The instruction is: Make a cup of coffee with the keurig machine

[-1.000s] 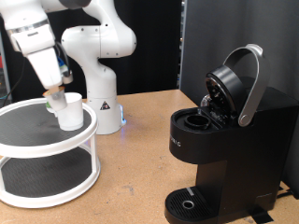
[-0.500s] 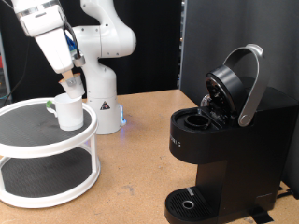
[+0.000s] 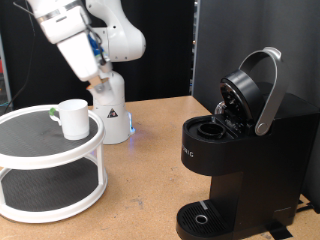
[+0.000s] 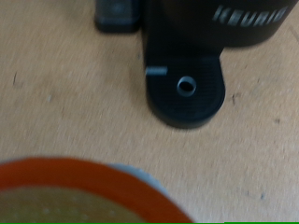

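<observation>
Gripper (image 3: 101, 78), up from the cup (image 3: 72, 117) w/ arm swung right; jaws closed on the pod, pod held. Cup upright, long axis vertical, on white stand (image 3: 50, 150) at left. Keurig machine (image 3: 240, 150) at right, lid raised, front facing left/near; drip base (image 4: 185, 89) in wrist view.

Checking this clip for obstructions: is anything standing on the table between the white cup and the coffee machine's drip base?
Nothing visible. The cup sits on the top tier of the round white stand; bare table lies between it and the coffee machine. The gripper hangs above and to the right of the cup.
</observation>
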Motion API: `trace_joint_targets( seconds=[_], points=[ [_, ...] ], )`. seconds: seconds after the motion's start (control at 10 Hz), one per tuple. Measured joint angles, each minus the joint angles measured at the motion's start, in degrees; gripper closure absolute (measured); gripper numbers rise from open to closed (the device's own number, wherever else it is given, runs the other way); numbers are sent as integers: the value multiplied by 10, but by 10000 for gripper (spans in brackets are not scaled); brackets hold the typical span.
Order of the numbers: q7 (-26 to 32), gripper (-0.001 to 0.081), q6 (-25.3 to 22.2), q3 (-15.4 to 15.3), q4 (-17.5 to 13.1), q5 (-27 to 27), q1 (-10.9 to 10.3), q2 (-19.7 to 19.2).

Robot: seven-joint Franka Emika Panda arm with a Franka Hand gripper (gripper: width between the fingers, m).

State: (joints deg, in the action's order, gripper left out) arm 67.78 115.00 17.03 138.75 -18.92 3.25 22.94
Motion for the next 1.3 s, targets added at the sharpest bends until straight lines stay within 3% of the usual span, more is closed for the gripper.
trace_joint_targets(
  seconds=[0.4, 0.6, 1.0, 1.3],
  points=[
    [-52, 358, 0, -39, -43, -39, -31, -30],
    [-91, 358, 6, -60, -63, -39, -34, -50],
    [-88, 358, 41, -69, -53, -77, -42, -52],
    [-88, 358, 27, -85, -77, -111, -65, -66]
  ],
)
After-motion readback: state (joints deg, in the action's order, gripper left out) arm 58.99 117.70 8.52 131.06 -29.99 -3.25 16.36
